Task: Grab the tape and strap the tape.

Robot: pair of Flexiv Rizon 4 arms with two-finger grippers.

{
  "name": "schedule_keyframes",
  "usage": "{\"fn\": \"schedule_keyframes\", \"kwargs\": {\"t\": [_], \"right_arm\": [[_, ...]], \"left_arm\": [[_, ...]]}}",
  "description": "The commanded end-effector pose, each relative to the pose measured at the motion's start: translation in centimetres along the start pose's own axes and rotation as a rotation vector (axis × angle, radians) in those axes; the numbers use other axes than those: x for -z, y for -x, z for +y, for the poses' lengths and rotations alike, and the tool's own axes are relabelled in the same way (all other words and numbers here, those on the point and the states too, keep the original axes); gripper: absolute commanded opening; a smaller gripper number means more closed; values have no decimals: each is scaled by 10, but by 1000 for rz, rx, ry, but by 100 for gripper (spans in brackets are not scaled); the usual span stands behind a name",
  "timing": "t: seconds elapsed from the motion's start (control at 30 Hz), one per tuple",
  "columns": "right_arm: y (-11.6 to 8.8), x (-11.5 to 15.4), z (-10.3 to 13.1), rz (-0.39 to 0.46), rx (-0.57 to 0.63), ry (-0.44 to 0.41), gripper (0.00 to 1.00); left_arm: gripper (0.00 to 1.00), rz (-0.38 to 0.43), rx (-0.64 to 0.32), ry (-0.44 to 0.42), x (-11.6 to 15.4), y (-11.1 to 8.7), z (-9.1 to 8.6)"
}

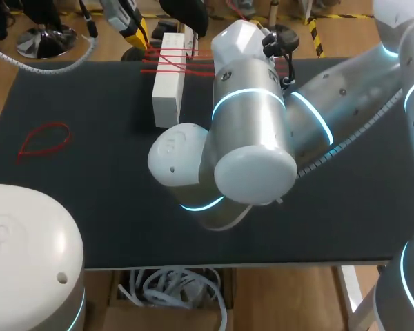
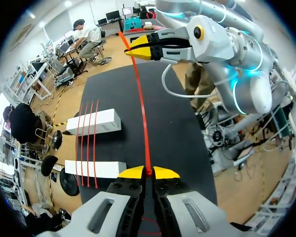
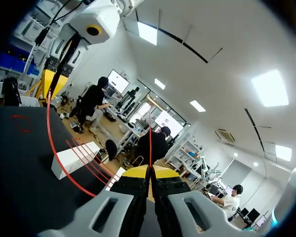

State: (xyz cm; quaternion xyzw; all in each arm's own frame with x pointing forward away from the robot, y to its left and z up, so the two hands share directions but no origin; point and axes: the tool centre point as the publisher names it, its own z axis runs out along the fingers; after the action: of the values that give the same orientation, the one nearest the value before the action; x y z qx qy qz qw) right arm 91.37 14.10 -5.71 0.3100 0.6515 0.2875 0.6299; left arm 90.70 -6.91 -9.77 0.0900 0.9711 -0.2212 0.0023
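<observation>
The tape is a thin red strand (image 2: 143,113) stretched over the black table (image 2: 177,138) between my two grippers. My left gripper (image 2: 148,172) is shut on one end of it. At the other end, across the table, my right gripper (image 2: 137,49) is shut on it. In the right wrist view the strand (image 3: 52,143) curves from my left gripper (image 3: 52,89) to my right gripper (image 3: 149,170). Beside the strand lie two white blocks (image 2: 93,121) (image 2: 96,168) with four red bands (image 2: 86,143) strapped across them. In the head view my right arm (image 1: 252,131) hides its own gripper.
A loose red loop (image 1: 45,141) lies on the left part of the table (image 1: 90,172). One white block (image 1: 169,83) with red bands (image 1: 169,63) shows at the far edge, near my left gripper (image 1: 131,27). The other block is hidden behind my right arm.
</observation>
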Motion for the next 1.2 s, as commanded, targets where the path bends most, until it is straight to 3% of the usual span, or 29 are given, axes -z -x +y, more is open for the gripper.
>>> {"fn": "schedule_keyframes", "kwargs": {"t": [0.03,0.33,0.7,1.2], "right_arm": [[3,0,1,6,0,-3,0],[3,0,1,6,0,-3,0],[3,3,7,-71,302,-30,0],[-9,16,29,22,621,-76,0]], "left_arm": [[0,2,1,4,1,0,0],[0,2,1,4,1,0,0],[0,2,1,4,1,0,0],[0,2,1,4,1,0,0]]}}
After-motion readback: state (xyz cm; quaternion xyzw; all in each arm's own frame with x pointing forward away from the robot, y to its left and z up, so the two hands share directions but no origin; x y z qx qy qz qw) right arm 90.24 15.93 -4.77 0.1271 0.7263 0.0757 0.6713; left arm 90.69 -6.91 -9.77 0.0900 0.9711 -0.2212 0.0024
